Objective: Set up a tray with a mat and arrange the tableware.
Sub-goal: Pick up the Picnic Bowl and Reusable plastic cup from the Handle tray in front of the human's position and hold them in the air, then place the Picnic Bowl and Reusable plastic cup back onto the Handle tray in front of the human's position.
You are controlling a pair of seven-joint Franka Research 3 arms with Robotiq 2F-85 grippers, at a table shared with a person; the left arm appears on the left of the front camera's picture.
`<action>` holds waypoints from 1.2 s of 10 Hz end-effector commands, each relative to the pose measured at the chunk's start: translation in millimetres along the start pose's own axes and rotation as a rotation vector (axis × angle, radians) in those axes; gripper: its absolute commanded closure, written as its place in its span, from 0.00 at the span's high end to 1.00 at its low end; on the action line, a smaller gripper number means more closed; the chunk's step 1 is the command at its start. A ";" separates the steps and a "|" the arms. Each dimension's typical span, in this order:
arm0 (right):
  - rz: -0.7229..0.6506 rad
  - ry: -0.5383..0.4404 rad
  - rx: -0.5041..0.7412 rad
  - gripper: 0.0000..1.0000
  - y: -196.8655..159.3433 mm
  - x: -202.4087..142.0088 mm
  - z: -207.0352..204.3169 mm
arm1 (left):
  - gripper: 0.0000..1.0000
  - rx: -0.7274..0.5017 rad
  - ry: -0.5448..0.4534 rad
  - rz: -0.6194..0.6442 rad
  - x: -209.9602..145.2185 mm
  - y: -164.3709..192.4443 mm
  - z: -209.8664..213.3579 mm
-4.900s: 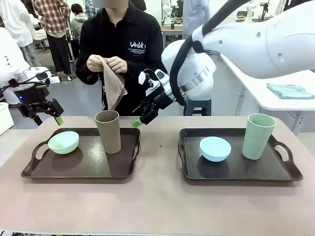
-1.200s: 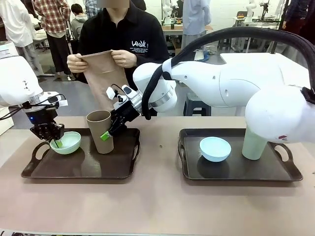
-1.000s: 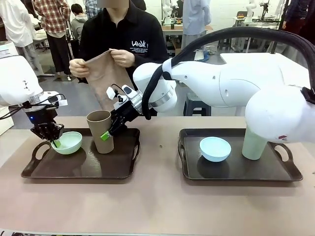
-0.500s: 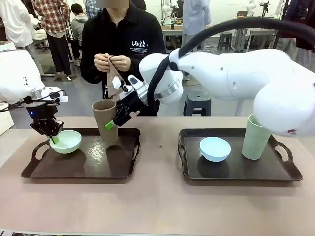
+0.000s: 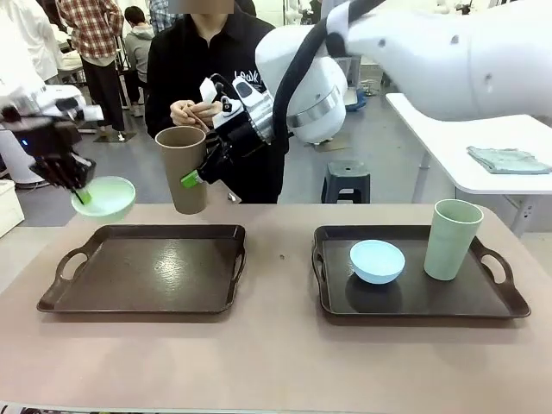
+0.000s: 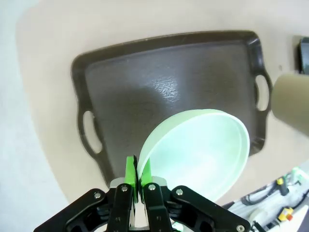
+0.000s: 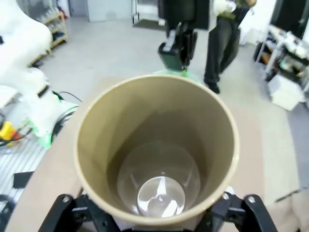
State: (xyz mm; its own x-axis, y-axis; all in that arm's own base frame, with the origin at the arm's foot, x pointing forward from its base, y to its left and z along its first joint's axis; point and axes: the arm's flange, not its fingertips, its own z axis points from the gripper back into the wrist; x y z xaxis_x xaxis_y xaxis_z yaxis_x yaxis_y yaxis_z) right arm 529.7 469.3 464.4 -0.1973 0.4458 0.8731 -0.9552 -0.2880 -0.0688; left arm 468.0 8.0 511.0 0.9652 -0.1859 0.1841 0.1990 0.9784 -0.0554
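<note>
My left gripper (image 5: 79, 193) is shut on the rim of the mint green bowl (image 5: 105, 197) and holds it in the air above the left tray's (image 5: 142, 269) far left corner. In the left wrist view the green pads (image 6: 131, 170) pinch the bowl's (image 6: 203, 147) rim over the bare tray (image 6: 164, 77). My right gripper (image 5: 195, 176) is shut on the tan-brown cup (image 5: 179, 166), held upright above the tray's far edge; the right wrist view looks into the cup (image 7: 99, 140). The mat is hidden behind the cup, where the person's hands (image 5: 191, 111) meet.
The right tray (image 5: 483, 304) carries a light blue bowl (image 5: 377, 260) and a pale green cup (image 5: 453, 238). A person stands at the far side of the table. A teal cloth (image 5: 509, 159) lies on a white side table at the right.
Both arms have risen from the left tray, the left with the mint bowl and the right with the tan cup, leaving the tray bare. The person has gathered the brown mat into their hands.
</note>
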 end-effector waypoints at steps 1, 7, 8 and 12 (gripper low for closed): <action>0.019 -0.022 0.001 0.76 41.5 -3.7 12.2 | 0.00 0.002 -0.076 0.029 -15.8 -2.2 34.6; -0.001 -0.005 0.002 0.76 36.7 13.4 9.3 | 0.00 0.015 -0.111 0.015 -20.9 -2.4 63.7; -0.001 -0.005 0.002 0.76 36.7 13.4 9.3 | 0.00 0.015 -0.111 0.015 -20.9 -2.4 63.7; -0.001 -0.005 0.002 0.76 36.7 13.4 9.3 | 0.00 0.015 -0.111 0.015 -20.9 -2.4 63.7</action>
State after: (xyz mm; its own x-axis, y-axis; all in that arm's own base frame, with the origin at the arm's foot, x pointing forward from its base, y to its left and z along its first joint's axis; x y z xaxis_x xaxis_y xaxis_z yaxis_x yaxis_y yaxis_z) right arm 494.0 456.8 476.6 -0.2142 0.4574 0.8631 -0.9531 -0.2913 -0.0821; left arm 435.2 14.1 567.7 0.9450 -0.1566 0.2871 0.1773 0.9830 -0.0474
